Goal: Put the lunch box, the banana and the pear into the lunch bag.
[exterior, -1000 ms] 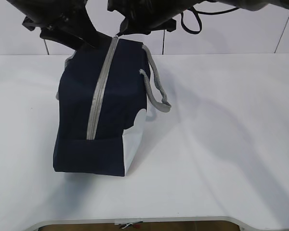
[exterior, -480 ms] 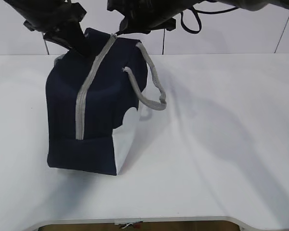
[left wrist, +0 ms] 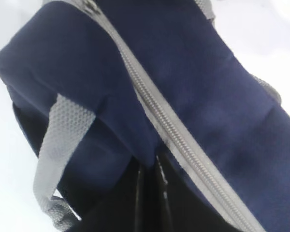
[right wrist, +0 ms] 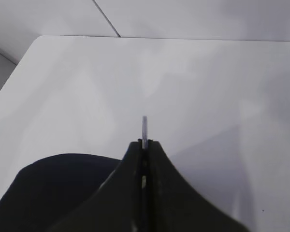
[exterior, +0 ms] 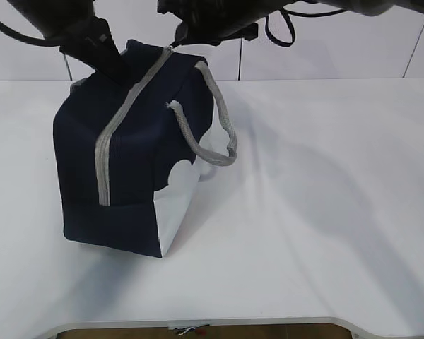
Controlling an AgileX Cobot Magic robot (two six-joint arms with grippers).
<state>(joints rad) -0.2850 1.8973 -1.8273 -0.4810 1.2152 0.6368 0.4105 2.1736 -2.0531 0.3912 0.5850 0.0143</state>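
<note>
The navy lunch bag (exterior: 134, 162) stands on the white table (exterior: 325, 212), its grey zipper (exterior: 120, 120) closed along the top. My left gripper (exterior: 109, 67) is shut on a fold of the bag's fabric at its far top end. In the left wrist view it (left wrist: 152, 164) pinches navy cloth (left wrist: 193, 72) beside the zipper (left wrist: 174, 135). My right gripper (exterior: 175, 44) is shut on the zipper's ring pull (right wrist: 144, 128) at the far end, and its tips (right wrist: 144, 144) close on it in the right wrist view. The lunch box, banana and pear are out of view.
A grey strap handle (exterior: 219, 134) hangs off the bag's right side, and another (left wrist: 58, 140) shows in the left wrist view. The table's front edge (exterior: 198, 323) is near the bottom. A wall stands behind the table.
The bag's near end has swung to the left and the bag has tipped more upright. My left gripper has closed on the fabric. My right gripper has stayed on the ring pull.
</note>
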